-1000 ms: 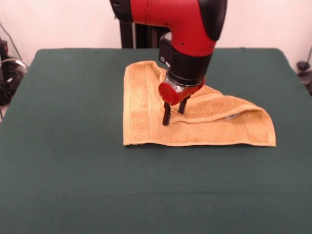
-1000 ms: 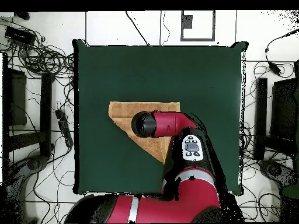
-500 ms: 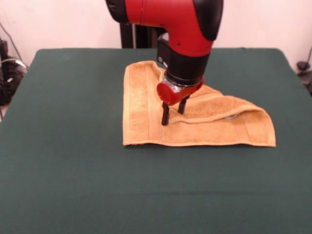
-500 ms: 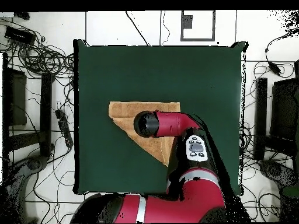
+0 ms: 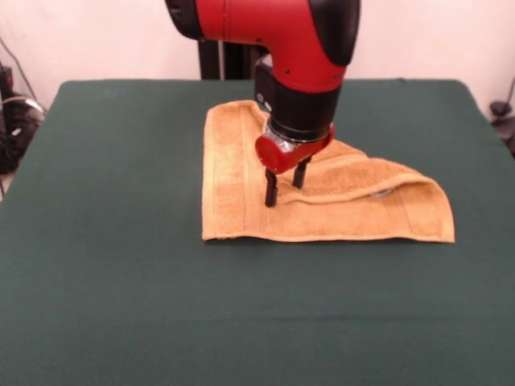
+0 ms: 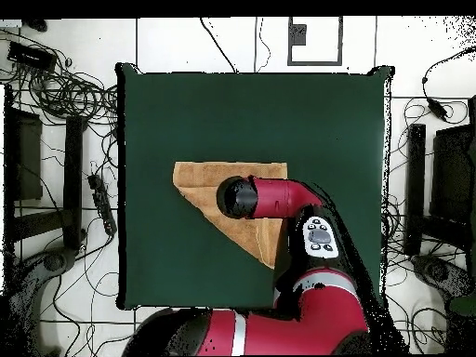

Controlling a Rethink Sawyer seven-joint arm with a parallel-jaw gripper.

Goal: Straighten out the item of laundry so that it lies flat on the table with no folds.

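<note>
The orange-tan towel [image 5: 241, 189] lies folded on a diagonal into a rough triangle on the dark green table [image 5: 113, 265]. One flap lies over the lower layer and ends in a ridge that runs toward the right corner. My gripper [image 5: 282, 186] hangs over the middle of the towel, open, with its two black fingertips [image 5: 270, 191] down on the fold edge and nothing held. In the overhead view the arm's wrist [image 6: 240, 197] covers the gripper and the towel [image 6: 200, 181] shows around it.
Bare green cloth surrounds the towel on all sides [image 6: 307, 121]. Cables and equipment lie on the floor beside the table [image 6: 65, 93]. The arm's pedestal [image 5: 221, 56] stands behind the far edge.
My fingertips have stayed in place at the fold edge. The towel has not visibly moved.
</note>
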